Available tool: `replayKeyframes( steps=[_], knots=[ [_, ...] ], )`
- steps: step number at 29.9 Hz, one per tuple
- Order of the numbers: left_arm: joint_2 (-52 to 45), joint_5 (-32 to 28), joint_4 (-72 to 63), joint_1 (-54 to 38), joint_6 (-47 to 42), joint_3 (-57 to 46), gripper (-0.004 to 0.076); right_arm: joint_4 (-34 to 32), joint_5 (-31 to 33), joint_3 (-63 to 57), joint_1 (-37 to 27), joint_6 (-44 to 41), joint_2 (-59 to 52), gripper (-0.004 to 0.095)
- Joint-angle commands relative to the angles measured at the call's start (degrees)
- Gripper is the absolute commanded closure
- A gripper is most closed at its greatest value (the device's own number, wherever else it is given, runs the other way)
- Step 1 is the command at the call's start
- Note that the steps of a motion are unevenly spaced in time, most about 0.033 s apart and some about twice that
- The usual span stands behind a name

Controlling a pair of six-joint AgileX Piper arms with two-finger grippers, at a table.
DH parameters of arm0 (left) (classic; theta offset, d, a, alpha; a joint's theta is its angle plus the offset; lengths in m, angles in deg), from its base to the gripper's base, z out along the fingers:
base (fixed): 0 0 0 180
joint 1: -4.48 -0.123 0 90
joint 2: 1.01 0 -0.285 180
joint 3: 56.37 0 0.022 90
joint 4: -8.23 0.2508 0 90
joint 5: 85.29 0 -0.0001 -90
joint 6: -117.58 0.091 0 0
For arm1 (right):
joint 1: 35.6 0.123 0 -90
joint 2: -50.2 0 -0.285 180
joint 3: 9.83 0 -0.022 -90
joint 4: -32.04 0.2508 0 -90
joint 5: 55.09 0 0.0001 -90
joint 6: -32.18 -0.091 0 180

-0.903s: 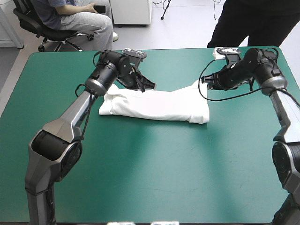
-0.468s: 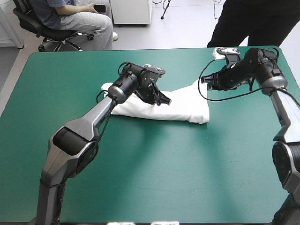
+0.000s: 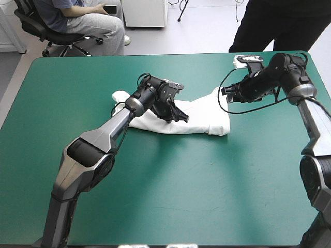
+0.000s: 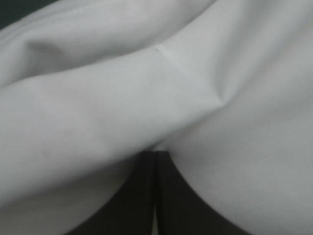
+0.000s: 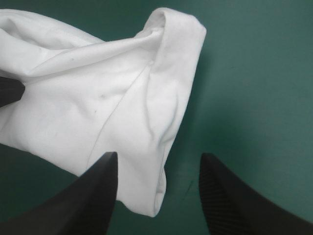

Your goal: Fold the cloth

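Observation:
The white T-shirt [image 3: 204, 116] lies as a long folded bundle across the far middle of the table. My left gripper [image 3: 180, 118] sits low over the bundle's middle, shut on nothing. In the left wrist view, creased white cloth [image 4: 146, 73] surrounds the meeting fingertips of the left gripper [image 4: 155, 154]. My right gripper [image 3: 226, 93] stands open at the bundle's far right corner. In the right wrist view, the T-shirt's rolled end [image 5: 98, 93] lies ahead of and partly between the spread fingers of that gripper [image 5: 158, 155]. A black tip of the left gripper [image 5: 9, 90] shows at the cloth's far side.
Bare teal-green cover [image 3: 170, 186] stretches from the bundle to the near edge, and more lies to the left [image 3: 62, 103]. The table's far edge runs close behind both grippers.
My left gripper has travelled a little right from over the bundle's left part to its middle, and the bundle is about as long as before. The right gripper has barely moved.

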Motion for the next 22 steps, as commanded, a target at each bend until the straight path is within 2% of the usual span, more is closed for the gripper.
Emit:
replayKeyframes(
  steps=[1,3,7,15,19,22],
  knots=[
    [-2.8,0.25,-0.93,0.19,-0.2,1.2,0.0741,1.96,-0.29,1.62,-0.76,2.18,-0.71,0.0259],
    [-2.8,0.25,-1.06,0.19,-0.2,1.2,0.0741,3.19,0.97,1.62,-0.76,2.18,1.17,0.0226],
    [-2.8,0.25,-1.06,0.19,-0.2,1.2,0.0741,8.46,2.39,1.62,-0.76,3.66,5.06,0.0229],
    [-2.8,0.24,-0.96,0.19,-0.04,1.2,0.0741,13.11,2.17,1.62,-0.66,5.05,9.96,0.023],
    [-2.8,0.24,-0.81,0.19,0.4,1.2,0.0741,15.08,2.17,1.62,-0.03,5.43,12.15,0.0252],
    [-2.8,0.24,-0.81,0.19,1.31,1.2,0.0741,16.4,2.28,1.62,0.71,6.37,13.58,0.0308]
  ],
)
